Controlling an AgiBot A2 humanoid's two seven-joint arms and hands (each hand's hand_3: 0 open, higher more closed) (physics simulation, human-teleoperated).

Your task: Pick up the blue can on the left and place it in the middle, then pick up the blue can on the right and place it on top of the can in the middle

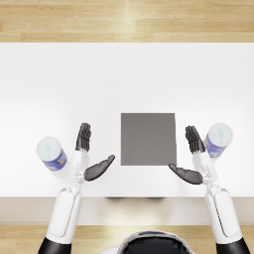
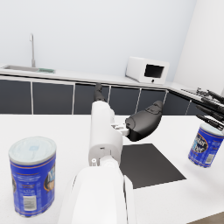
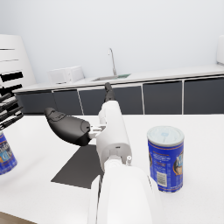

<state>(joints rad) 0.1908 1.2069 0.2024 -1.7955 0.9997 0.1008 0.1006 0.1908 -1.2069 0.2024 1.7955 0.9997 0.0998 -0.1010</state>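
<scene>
Near edge first: my left robot hand (image 1: 92,154) sits low over the white counter (image 1: 74,79), fingers straight and close together, thumb swung inward, holding nothing. My right robot hand (image 1: 193,156) mirrors it on the other side, also empty. Both are dark, matte and smooth-looking, on glossy white forearms.

Left blue can (image 1: 51,154) stands upright just outside the left robot hand, not touching it. It's a short cylinder with a pale, flat foil-like lid and a blue printed label with a white panel; the left wrist view shows it beside the forearm (image 2: 32,175). Right blue can (image 1: 218,139) stands upright just outside the right robot hand's fingers, very close; I cannot tell if they touch. It has the same shape and label, clear in the right wrist view (image 3: 166,157).

Between the two hands lies a dark grey square mat (image 1: 148,139), flat, thin, matte, with nothing on it. Neither hand overlaps it much; only the thumbs reach near its lower corners.

Counter surface is plain, smooth, bright white.

Farther off, the wrist views show a kitchen run with dark cabinet fronts (image 2: 39,96), a sink with a tall tap (image 2: 32,48) and a boxy white microwave (image 2: 147,70). Past the counter's far edge in the head view is light wood floor (image 1: 124,20).
</scene>
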